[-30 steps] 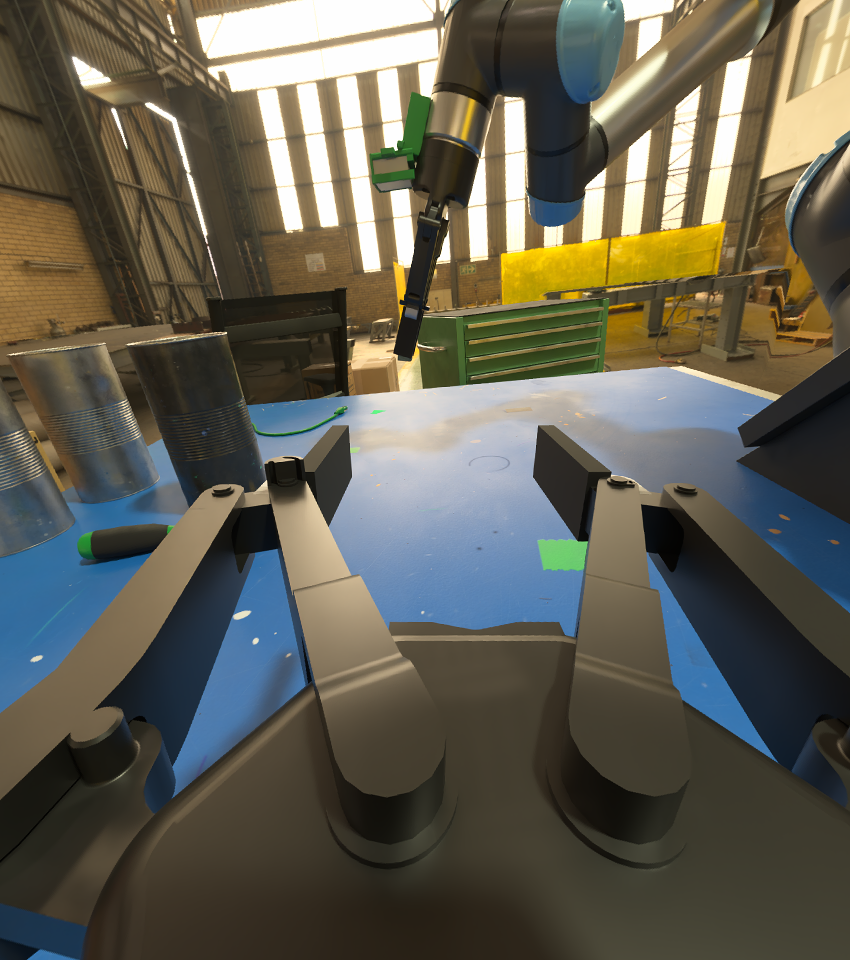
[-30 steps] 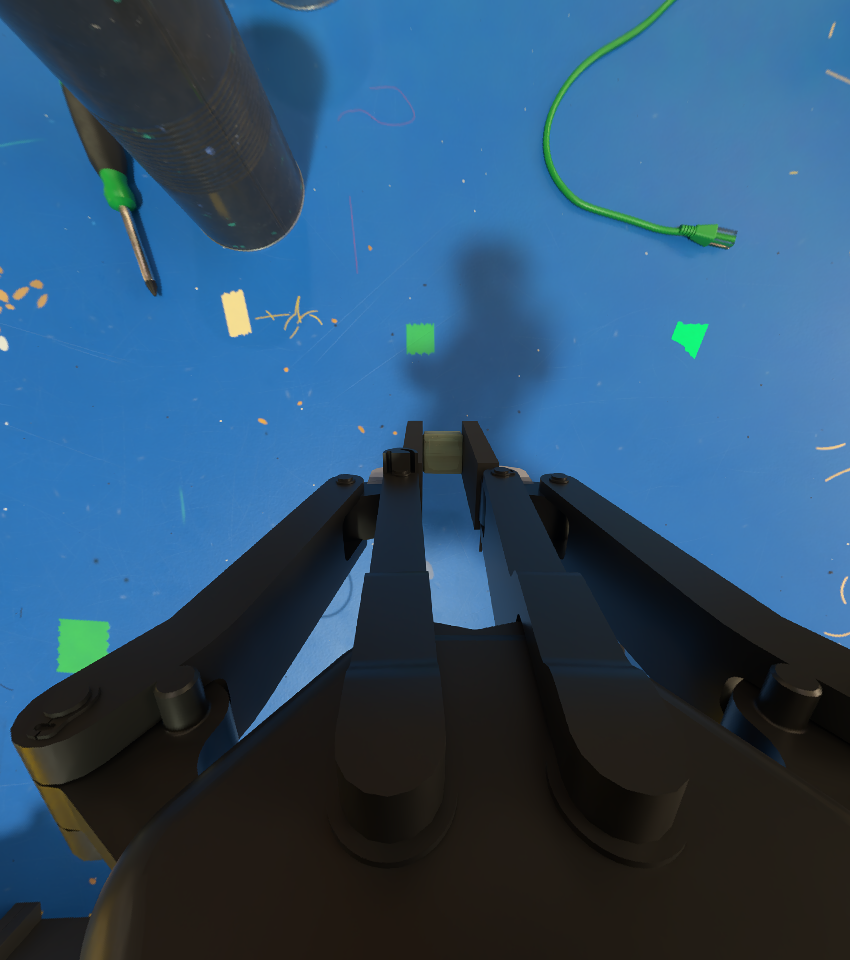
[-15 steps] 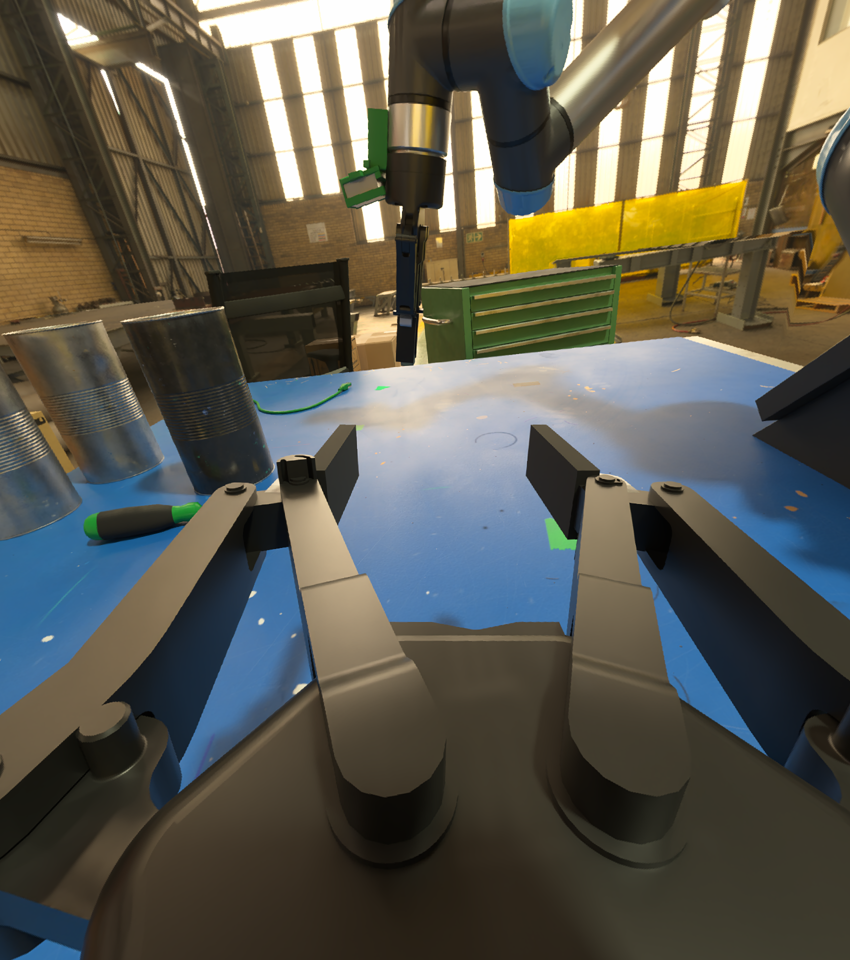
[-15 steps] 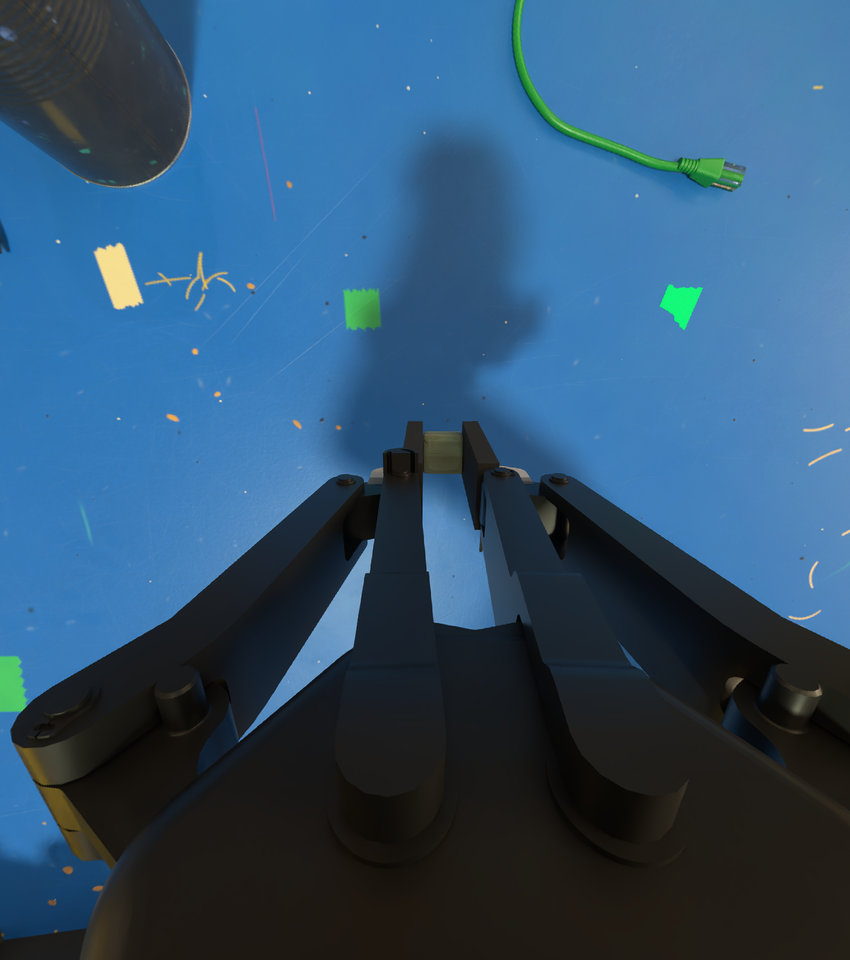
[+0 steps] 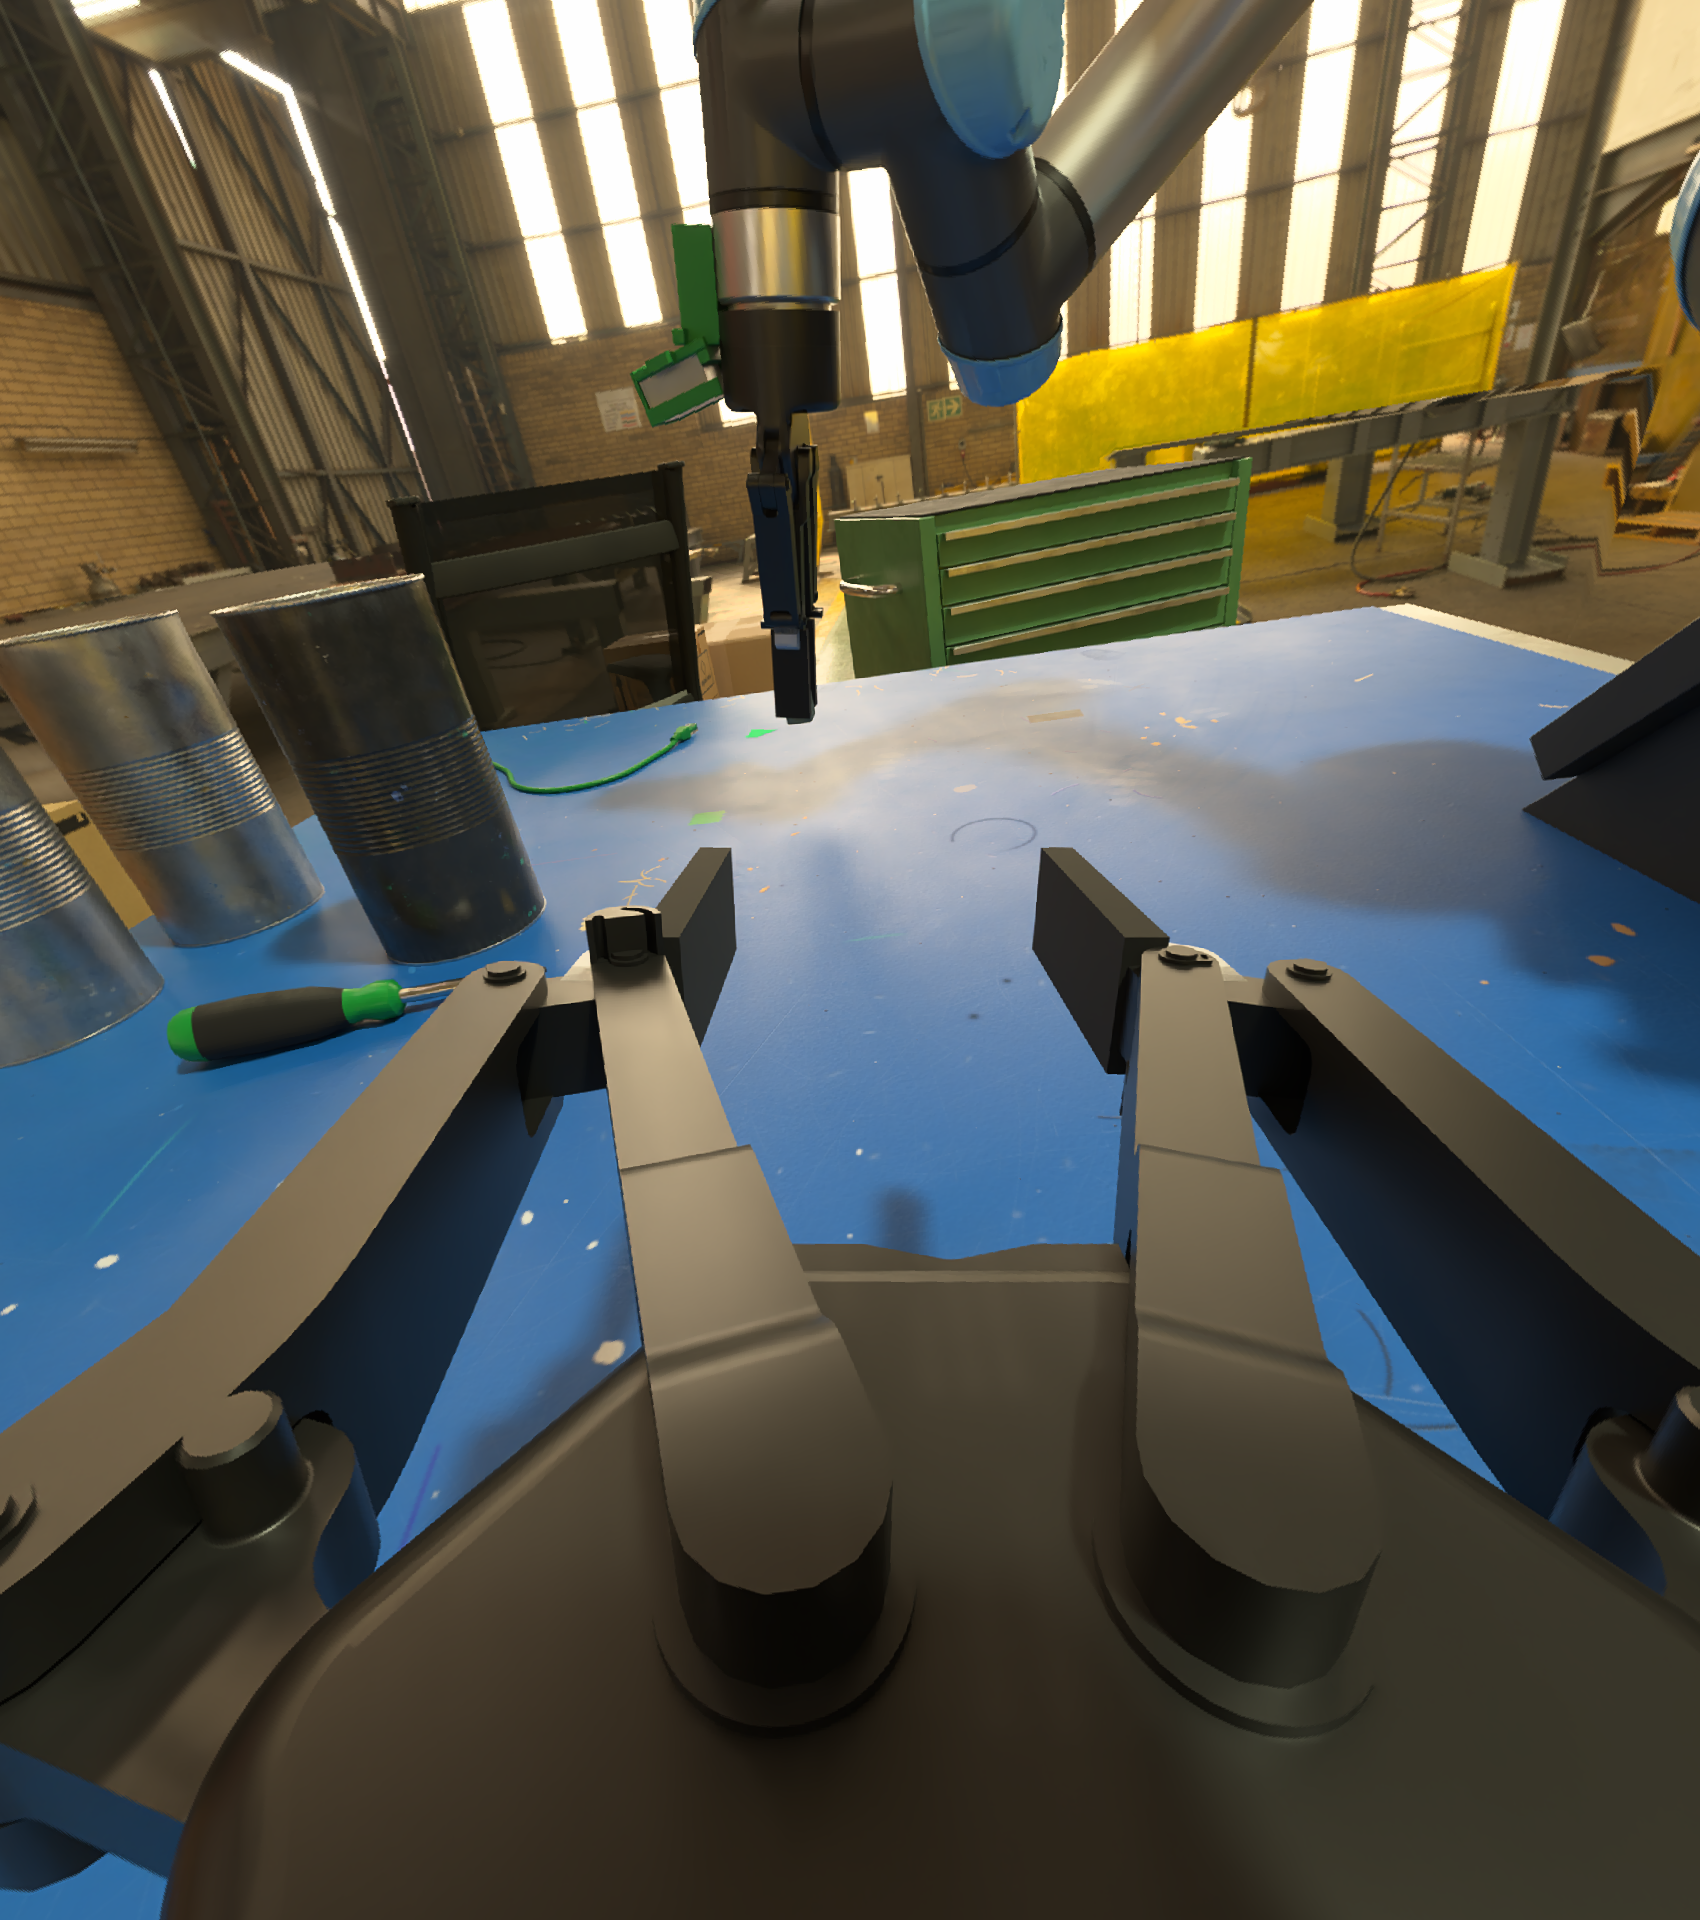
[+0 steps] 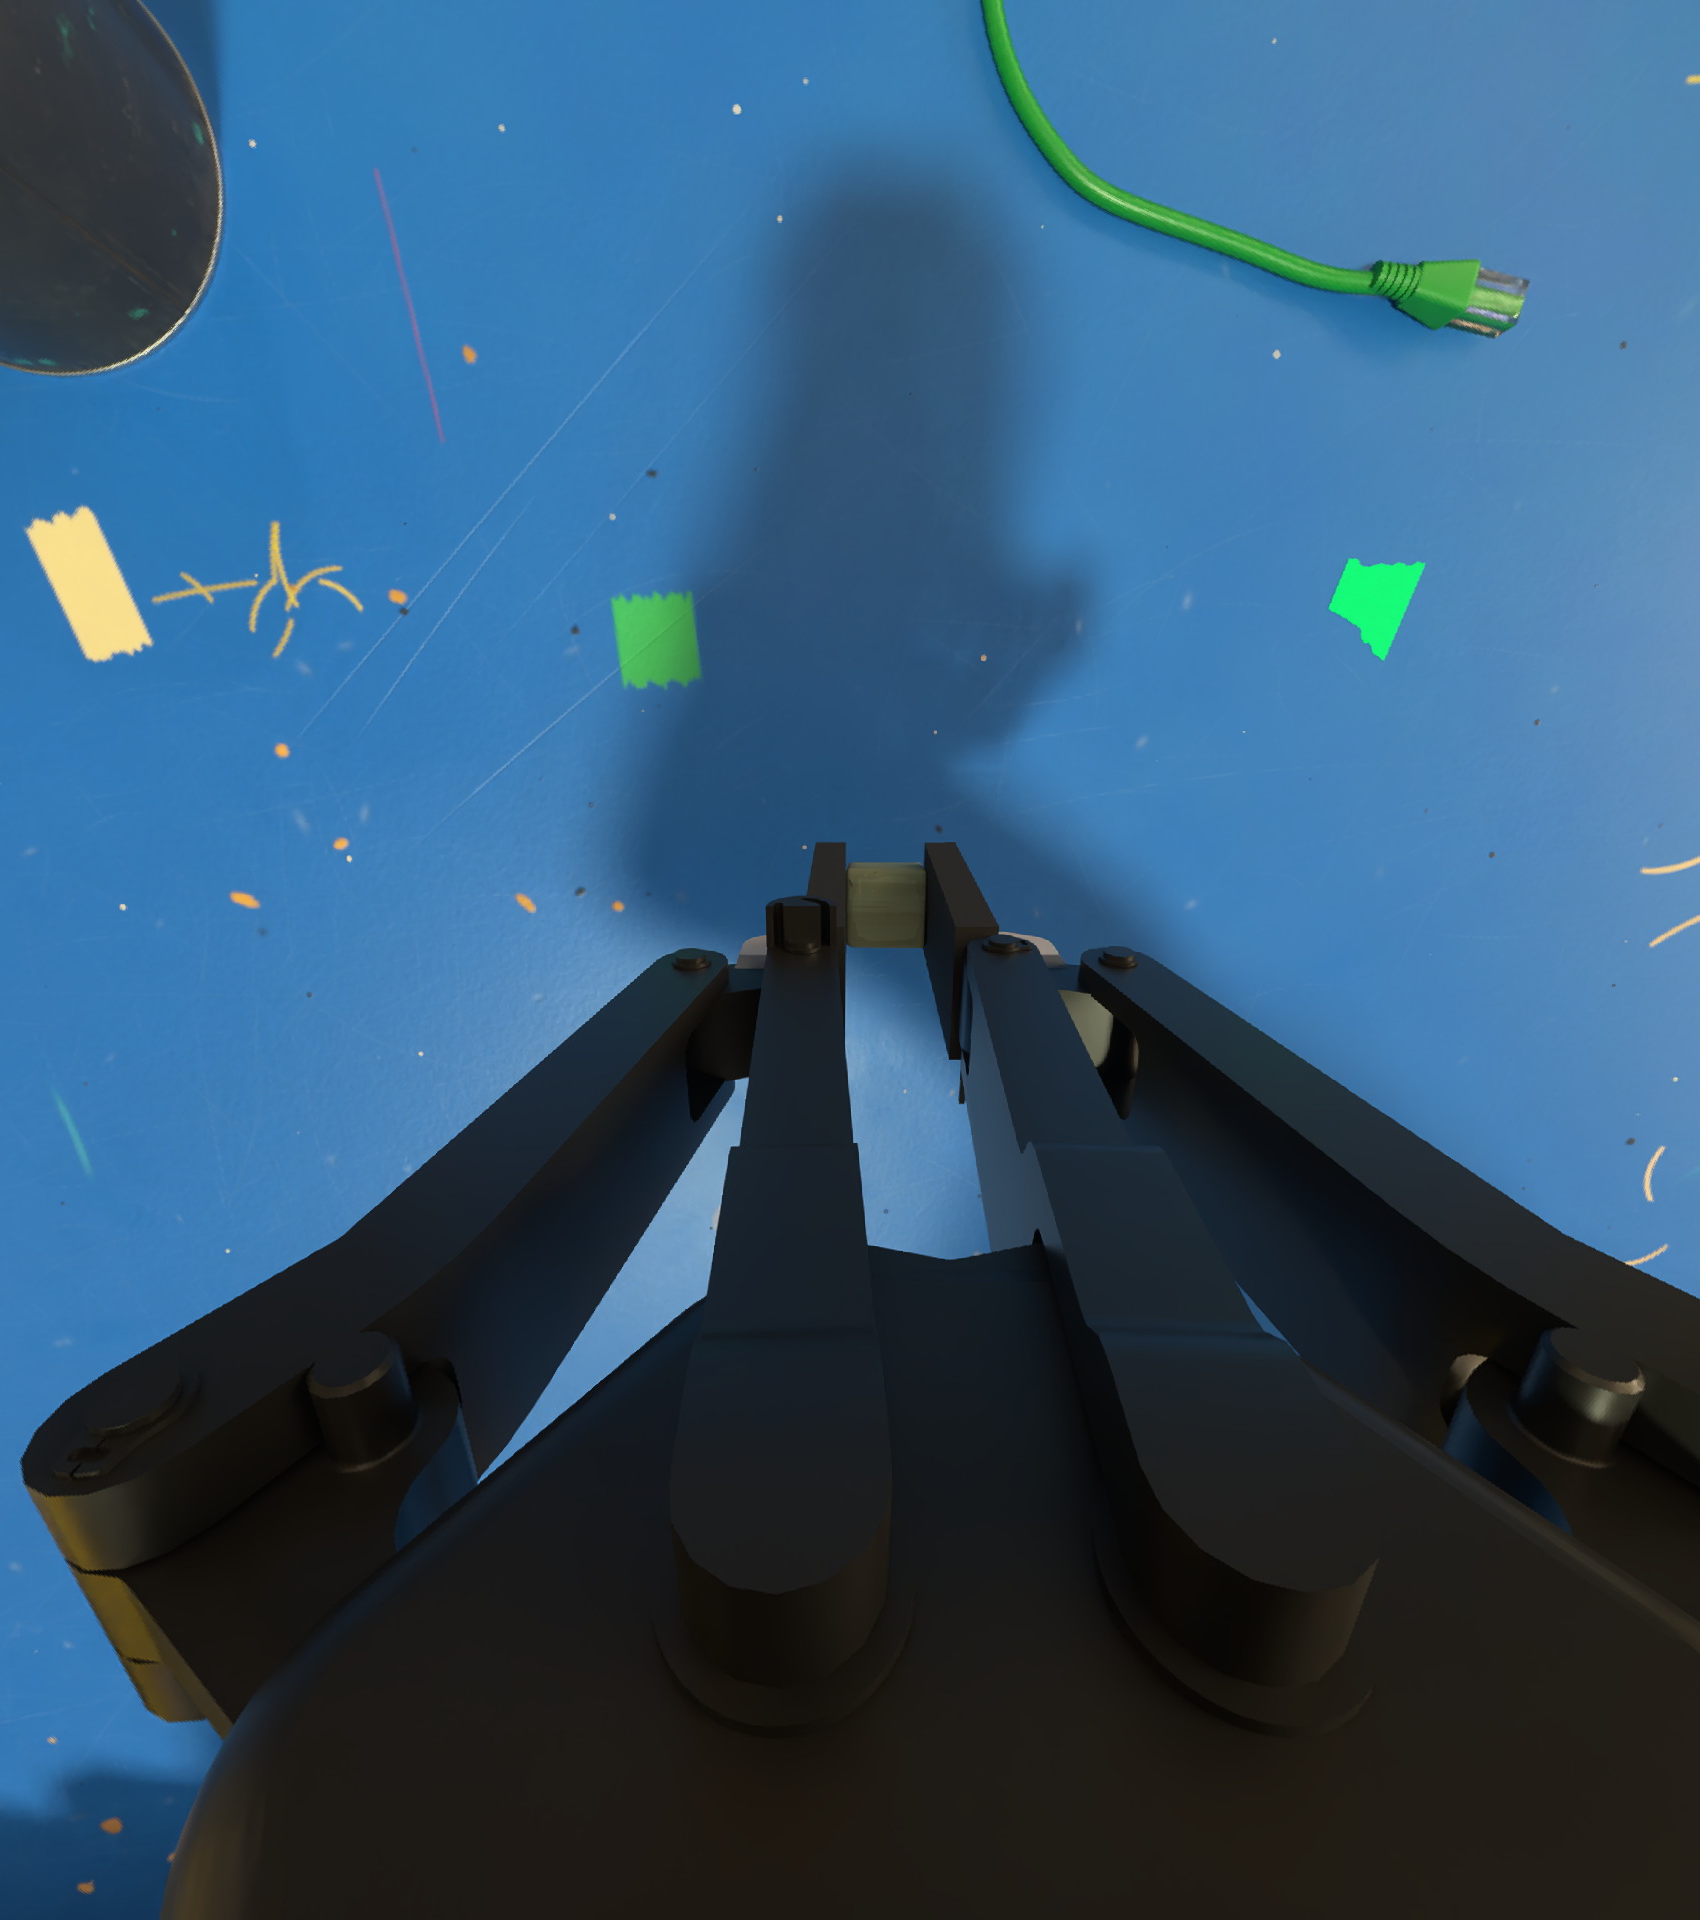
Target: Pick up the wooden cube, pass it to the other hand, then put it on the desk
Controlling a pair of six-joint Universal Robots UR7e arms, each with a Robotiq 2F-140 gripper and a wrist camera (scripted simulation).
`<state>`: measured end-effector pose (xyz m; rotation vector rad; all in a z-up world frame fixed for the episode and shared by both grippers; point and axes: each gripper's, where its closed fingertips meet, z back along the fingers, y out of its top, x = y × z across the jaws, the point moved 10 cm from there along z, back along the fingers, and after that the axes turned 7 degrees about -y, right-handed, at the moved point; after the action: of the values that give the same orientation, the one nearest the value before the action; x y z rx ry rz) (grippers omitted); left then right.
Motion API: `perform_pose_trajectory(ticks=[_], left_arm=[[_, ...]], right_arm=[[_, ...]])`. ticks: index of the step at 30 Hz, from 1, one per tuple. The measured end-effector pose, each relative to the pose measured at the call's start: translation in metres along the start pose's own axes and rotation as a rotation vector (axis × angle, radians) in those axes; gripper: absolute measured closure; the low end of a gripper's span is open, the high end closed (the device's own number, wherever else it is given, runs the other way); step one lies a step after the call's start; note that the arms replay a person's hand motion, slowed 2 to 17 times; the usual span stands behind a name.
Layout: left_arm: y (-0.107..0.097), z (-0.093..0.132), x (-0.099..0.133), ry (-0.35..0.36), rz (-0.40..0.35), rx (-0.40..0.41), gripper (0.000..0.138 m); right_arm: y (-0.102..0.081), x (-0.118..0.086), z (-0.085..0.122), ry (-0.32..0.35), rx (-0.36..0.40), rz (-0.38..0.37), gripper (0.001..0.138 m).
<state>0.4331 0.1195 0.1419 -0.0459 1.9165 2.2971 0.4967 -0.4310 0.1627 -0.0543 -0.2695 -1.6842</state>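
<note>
Step in hand, by the look of it: carrying the cube (image 6: 885, 904) to the handover. Landmark for everything: the green cable (image 6: 1241, 244).

Right claw (image 6: 885, 894) clamped on the cube, held pinched at the very fingertips, up in the air above the blue bench (image 6: 1241, 831), a little short of the cable's plug. Only a small face of the cube visible between the pads. Pointing straight down, seen edge-on from the left wrist view (image 5: 792, 686), just past the cable's plug end.

Left claw (image 5: 882, 935) wide apart, empty, low over the bench, well short of the cable, aimed level toward the other claw. No contact with anything.

To do it well:
- Keep grip firm; shallow tip hold, so likely to slip if jerked.
- Bring cube down and toward the empty claw, away from the cable, slow.
- Turn wrists so the free faces of the cube meet the empty pads crosswise, not pad against pad.
- Close left fully before releasing right.
- Steer clear of the dark can (image 5: 389, 769) beside the cable's far loop and the screwdriver (image 5: 290, 1018) lying in front of that can.

Cube hidden in the left wrist view; exact seating there impossible to judge.
</note>
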Motion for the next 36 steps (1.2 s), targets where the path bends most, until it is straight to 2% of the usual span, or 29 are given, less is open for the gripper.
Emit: perform_pose_trajectory(ticks=[14,36], left_arm=[[-0.001,-0.001,0.001,-0.009,-0.006,-0.024,0.07],[-0.002,-0.001,0.0,-0.017,0.017,-0.031,0.072]], right_arm=[[0.006,0.007,-0.021,0.026,-0.005,-0.054,0.119],[0.007,0.017,-0.041,0.058,-0.016,-0.124,0.119]])
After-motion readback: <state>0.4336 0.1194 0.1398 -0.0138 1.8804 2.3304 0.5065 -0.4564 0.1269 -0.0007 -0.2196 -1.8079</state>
